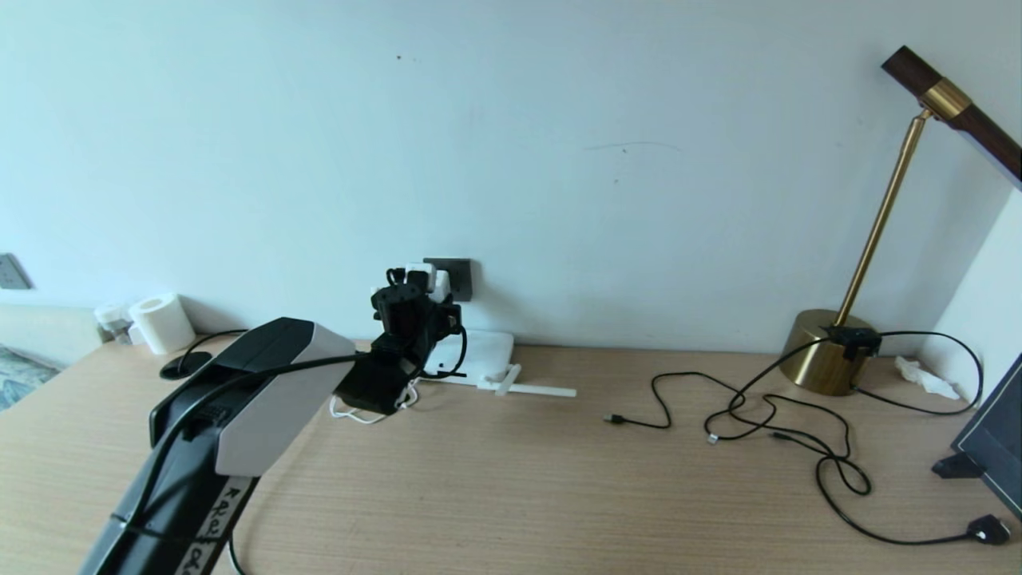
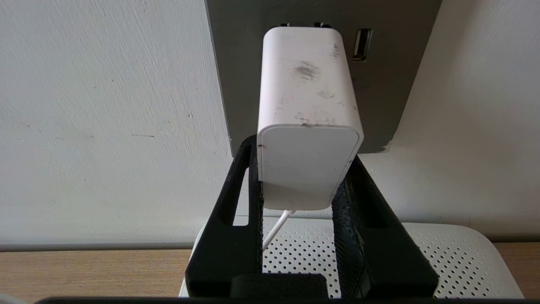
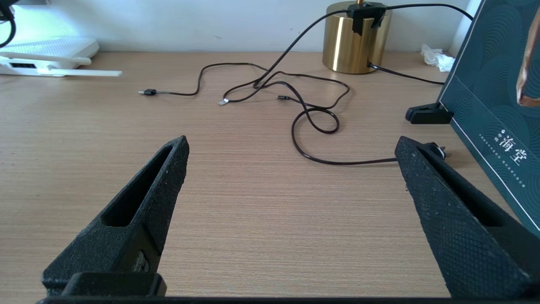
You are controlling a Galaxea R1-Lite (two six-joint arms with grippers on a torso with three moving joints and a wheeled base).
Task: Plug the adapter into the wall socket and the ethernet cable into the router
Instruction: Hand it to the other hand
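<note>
On right-hand board (image 3: pixel 485 105) (teal): "海堂"

Pale wall (image 1: pixel 559 120) — wooden desk (image 1: pixel 495 479), brass lamp (image 1: pixel 830 351)

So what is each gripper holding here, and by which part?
The left gripper holds the adapter by the sides of its cord end, its prong end against the wall socket. The right gripper holds nothing, jaws wide open above the desk.

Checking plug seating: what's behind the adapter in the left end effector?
The dark grey wall socket sits right behind the adapter, with one slot visible beside it. Two prong stubs show at the adapter's far end; the holes they meet are covered. The router lies below.
</note>
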